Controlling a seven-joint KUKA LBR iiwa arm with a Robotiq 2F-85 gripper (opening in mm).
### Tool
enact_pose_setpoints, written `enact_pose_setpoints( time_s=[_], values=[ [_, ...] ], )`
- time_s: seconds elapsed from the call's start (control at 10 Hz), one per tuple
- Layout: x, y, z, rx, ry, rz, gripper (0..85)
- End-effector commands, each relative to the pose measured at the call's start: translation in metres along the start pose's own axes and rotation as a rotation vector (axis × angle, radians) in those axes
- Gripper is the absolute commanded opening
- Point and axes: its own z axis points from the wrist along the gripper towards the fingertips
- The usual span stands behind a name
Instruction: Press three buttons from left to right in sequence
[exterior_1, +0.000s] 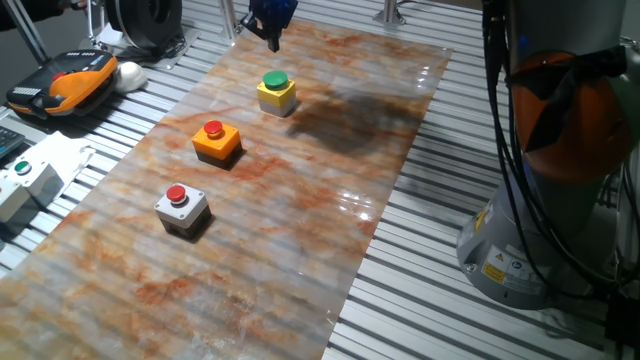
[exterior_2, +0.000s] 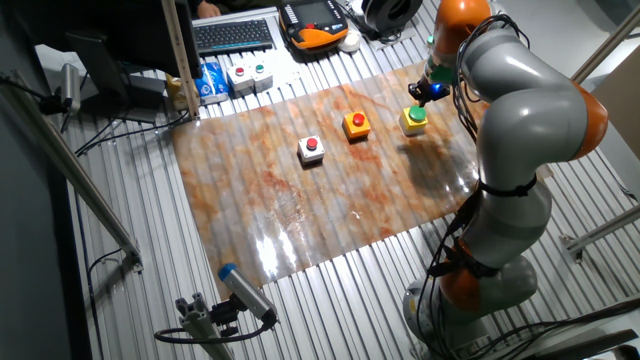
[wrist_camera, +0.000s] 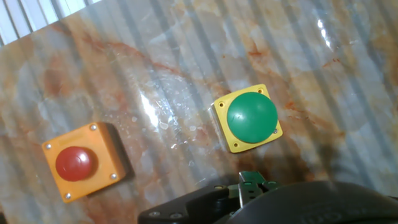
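Note:
Three button boxes stand in a row on the marbled board (exterior_1: 300, 240): grey with a red cap (exterior_1: 181, 208), orange with a red cap (exterior_1: 216, 140), yellow with a green cap (exterior_1: 276, 92). They also show in the other fixed view as grey (exterior_2: 312, 149), orange (exterior_2: 357, 124) and yellow (exterior_2: 415, 119). My gripper (exterior_1: 272, 38) hangs in the air above and just behind the yellow box, not touching it; it also shows in the other fixed view (exterior_2: 424, 92). The hand view looks down on the yellow box (wrist_camera: 249, 118) and the orange box (wrist_camera: 81, 163). Both fixed views show the fingertips.
A white box with a small green button (exterior_1: 28, 180) sits off the board's left edge. A black and orange teach pendant (exterior_1: 65, 85) lies at the far left. The arm's base (exterior_1: 560, 200) stands to the right. A keyboard (exterior_2: 233, 35) lies off the board's left edge.

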Motion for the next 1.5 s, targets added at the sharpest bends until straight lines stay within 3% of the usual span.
enact_pose_setpoints(
  time_s=[0.0, 0.4, 0.5, 1.3, 1.4],
  values=[
    [-0.0001, 0.0002, -0.0002, 0.002, -0.002, 0.003, 0.0],
    [0.0000, 0.0003, -0.0001, -0.006, 0.002, -0.006, 0.0],
    [0.0000, 0.0002, -0.0002, 0.006, -0.003, -0.010, 0.0],
    [-0.0072, -0.0072, 0.0042, 0.008, -0.014, -0.017, 0.0],
    [-0.0089, -0.0071, 0.0056, -0.033, -0.009, 0.004, 0.0]
  ],
)
